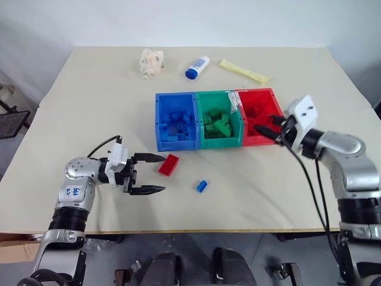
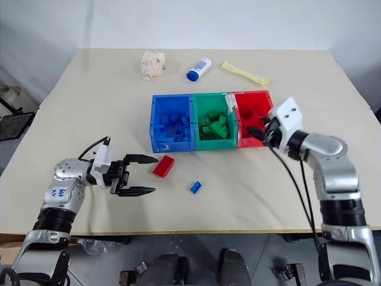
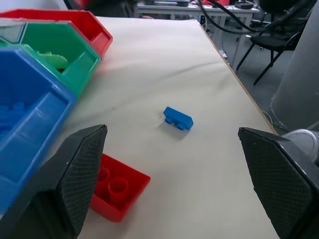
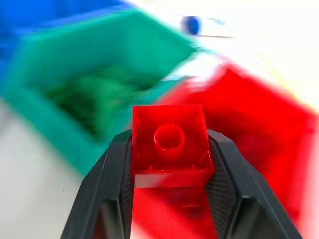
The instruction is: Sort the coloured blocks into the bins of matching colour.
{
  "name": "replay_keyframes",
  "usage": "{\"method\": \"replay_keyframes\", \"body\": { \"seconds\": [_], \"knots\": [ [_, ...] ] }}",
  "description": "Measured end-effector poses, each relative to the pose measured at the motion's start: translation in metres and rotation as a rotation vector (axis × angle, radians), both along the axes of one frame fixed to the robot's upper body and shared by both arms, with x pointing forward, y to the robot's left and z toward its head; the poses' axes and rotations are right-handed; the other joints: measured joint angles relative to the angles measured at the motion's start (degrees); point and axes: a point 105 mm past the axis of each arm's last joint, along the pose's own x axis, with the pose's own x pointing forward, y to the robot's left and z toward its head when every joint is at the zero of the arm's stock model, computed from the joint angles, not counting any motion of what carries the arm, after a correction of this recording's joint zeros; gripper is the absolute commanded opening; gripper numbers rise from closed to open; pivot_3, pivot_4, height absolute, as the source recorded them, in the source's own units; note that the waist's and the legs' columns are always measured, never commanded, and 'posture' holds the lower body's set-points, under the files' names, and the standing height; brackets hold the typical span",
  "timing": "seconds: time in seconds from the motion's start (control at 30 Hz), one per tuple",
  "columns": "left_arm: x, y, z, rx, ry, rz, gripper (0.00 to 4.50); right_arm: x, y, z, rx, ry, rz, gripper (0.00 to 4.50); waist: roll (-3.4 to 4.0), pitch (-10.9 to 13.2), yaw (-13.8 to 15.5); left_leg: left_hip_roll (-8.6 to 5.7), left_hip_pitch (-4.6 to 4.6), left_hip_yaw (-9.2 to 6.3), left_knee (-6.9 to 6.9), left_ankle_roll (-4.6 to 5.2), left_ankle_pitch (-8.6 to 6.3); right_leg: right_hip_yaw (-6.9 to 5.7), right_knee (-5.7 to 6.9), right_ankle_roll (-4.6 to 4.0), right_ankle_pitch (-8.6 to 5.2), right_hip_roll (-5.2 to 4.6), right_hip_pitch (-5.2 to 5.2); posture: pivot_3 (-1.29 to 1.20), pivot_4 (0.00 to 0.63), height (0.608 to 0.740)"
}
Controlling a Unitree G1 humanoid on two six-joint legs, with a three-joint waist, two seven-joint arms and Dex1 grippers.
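Observation:
Three joined bins stand mid-table: the blue bin point(image 1: 175, 145), green bin point(image 1: 220, 143) and red bin point(image 1: 256, 91), each with blocks of its own colour inside. My right gripper point(image 1: 269, 128) is shut on a red block point(image 4: 172, 144) and hovers at the red bin's near right corner. A second red block point(image 1: 169, 164) lies on the table in front of the blue bin, and a tiny blue block point(image 1: 202, 186) lies to its right. My left gripper point(image 1: 161, 174) is open and level, its fingertips near the left end of that red block.
At the back of the table lie a white bottle with a blue cap point(image 1: 197, 67), a yellow packet point(image 1: 243, 70) and a crumpled pale wrapper point(image 1: 151, 61). The table's front edge point(image 1: 196, 231) runs well in front of both blocks.

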Motion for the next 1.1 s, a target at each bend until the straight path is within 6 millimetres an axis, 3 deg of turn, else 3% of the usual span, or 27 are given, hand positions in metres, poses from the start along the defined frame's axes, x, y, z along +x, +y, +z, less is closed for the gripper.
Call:
{"method": "replay_keyframes", "body": {
  "seconds": [0.1, 0.23, 0.4, 0.77, 0.9, 1.1],
  "knots": [
    [0.001, 0.001, -0.002, -0.004, 0.010, 0.005, 4.50, 0.014, -0.009, -0.001, -0.010, 0.011, -0.024, 1.50, 0.00, 0.00, -0.18, 0.00, 0.00, 0.05, -0.02, 0.00, 0.00, -0.01, 0.00, 0.00, 0.00, 0.01, -0.02, 0.00, 0.150, 0.740],
    [0.001, 0.000, -0.003, -0.007, 0.008, 0.003, 4.50, 0.032, -0.017, 0.002, -0.017, 0.018, -0.049, 2.76, 0.00, 0.00, -0.23, 0.02, 0.00, 0.08, -0.02, 0.00, 0.00, -0.01, 0.01, 0.00, 0.00, 0.00, -0.04, 0.00, 0.150, 0.740],
    [0.001, 0.000, -0.003, -0.008, 0.007, 0.001, 4.50, 0.040, -0.018, 0.010, -0.017, -0.006, -0.035, 4.45, 0.00, 0.00, -0.13, 0.01, -0.01, 0.04, -0.02, 0.00, 0.00, -0.01, 0.01, 0.00, 0.00, -0.02, -0.03, 0.00, 0.150, 0.740],
    [0.001, 0.000, -0.002, -0.007, -0.001, -0.001, 4.50, 0.030, -0.012, -0.001, -0.051, 0.024, 0.054, 4.45, 0.00, 0.00, -0.09, 0.02, -0.02, 0.01, -0.01, 0.00, 0.00, 0.02, 0.01, 0.00, 0.00, -0.03, -0.02, 0.00, 0.150, 0.740],
    [0.002, 0.002, -0.002, -0.003, 0.000, -0.002, 4.50, -0.011, -0.006, -0.020, -0.129, 0.066, 0.236, 4.45, 0.00, 0.00, 0.27, -0.02, -0.12, -0.23, 0.03, 0.00, -0.01, 0.02, -0.03, 0.00, 0.00, -0.03, 0.03, 0.00, 0.150, 0.740],
    [0.006, 0.004, -0.001, -0.001, -0.004, 0.007, 4.50, -0.062, -0.001, -0.030, -0.170, 0.120, 0.417, 4.45, 0.00, 0.00, 0.29, 0.02, -0.09, -0.10, 0.06, 0.00, 0.00, -0.17, -0.11, 0.01, 0.00, 0.00, 0.07, 0.00, 0.150, 0.740]
  ]
}}
